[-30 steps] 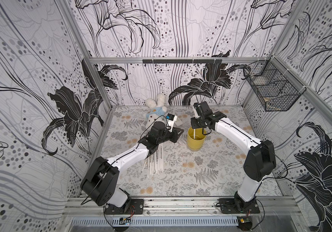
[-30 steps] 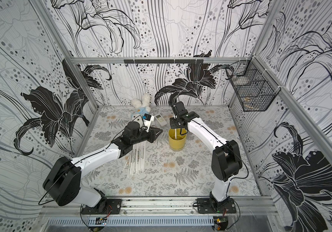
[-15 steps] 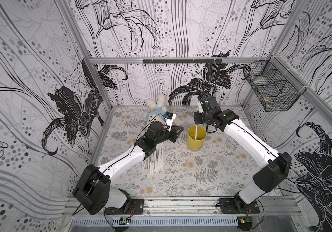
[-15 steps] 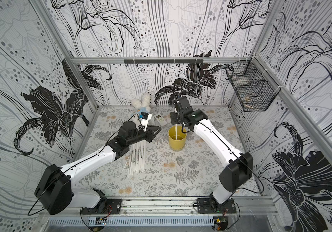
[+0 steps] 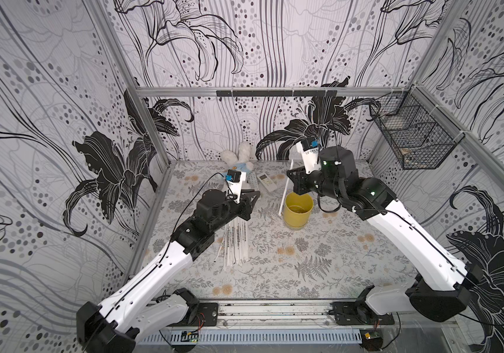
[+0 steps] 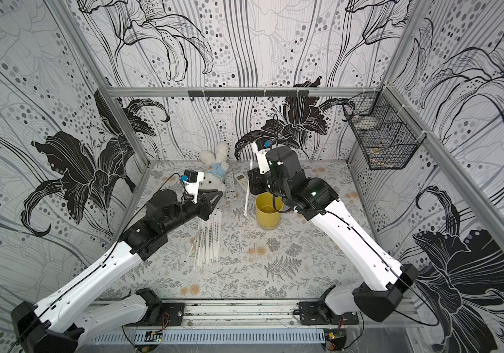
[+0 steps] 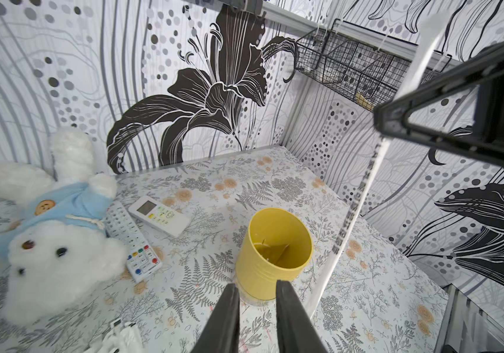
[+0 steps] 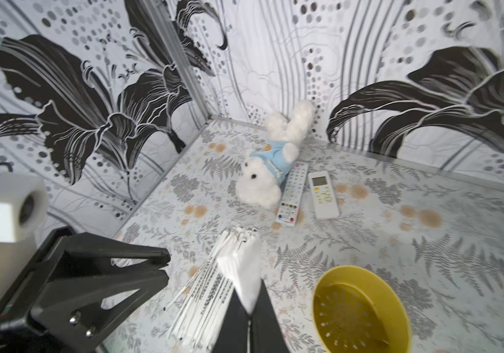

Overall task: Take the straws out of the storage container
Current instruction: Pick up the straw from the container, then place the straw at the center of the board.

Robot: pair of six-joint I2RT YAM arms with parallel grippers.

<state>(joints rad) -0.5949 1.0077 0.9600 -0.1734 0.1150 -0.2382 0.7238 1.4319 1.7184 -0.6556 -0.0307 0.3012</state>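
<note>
My right fingers (image 8: 256, 308) pinch 1 straw (image 5: 284, 195) high so its tail clears the yellow cup (image 5: 299, 211), which looks empty. Left fingers (image 7: 282, 293), narrowly parted, hold nothing over the pile (image 5: 237, 241) on the bench (image 5: 336, 259).

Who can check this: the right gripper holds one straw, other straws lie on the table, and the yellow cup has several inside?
The yellow cup is empty, as the right wrist view shows. The right gripper does hold one straw, and other straws lie on the table.
</note>
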